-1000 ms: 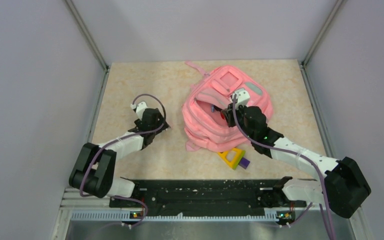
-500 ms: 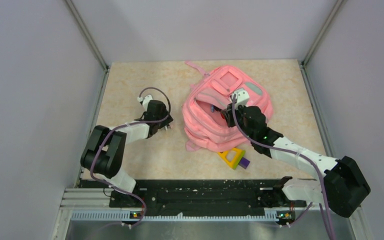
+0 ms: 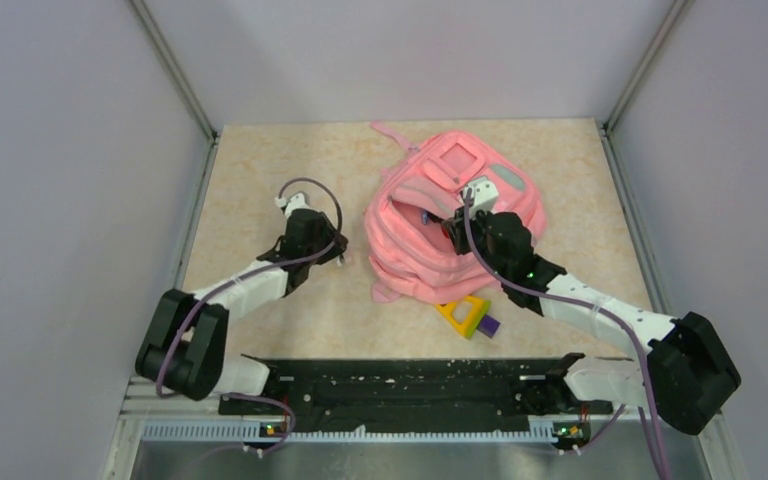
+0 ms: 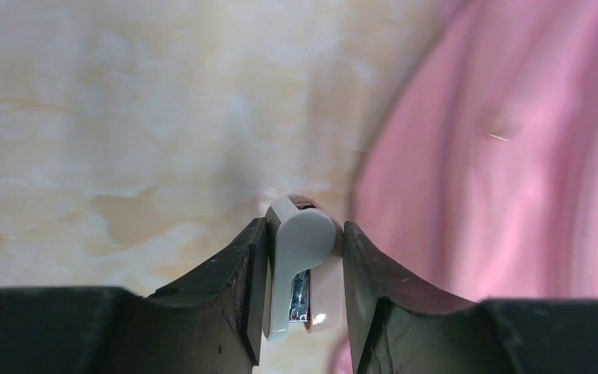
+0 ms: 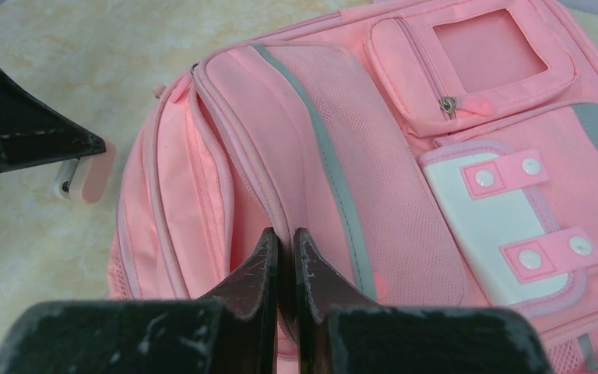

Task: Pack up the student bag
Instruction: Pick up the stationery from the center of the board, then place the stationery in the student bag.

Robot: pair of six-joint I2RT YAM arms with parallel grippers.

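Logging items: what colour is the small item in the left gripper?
The small item is white and pale pink; left wrist view.

The left arm [image 3: 250, 285] and the right arm [image 3: 585, 305] are wearing white shells over their long links, with bulky matte black housings bulging at the joints. A thin lilac cable [image 3: 310, 181] is running along each arm. A tiny green light [image 3: 530, 272] is glowing on the right arm's black section. The left gripper [image 4: 304, 234] is showing 2 smooth black wedge-shaped fingers [image 4: 233, 280]. The right gripper [image 5: 284, 241] is showing 2 black fingers whose bodies are carrying pale scuffs and flecks.
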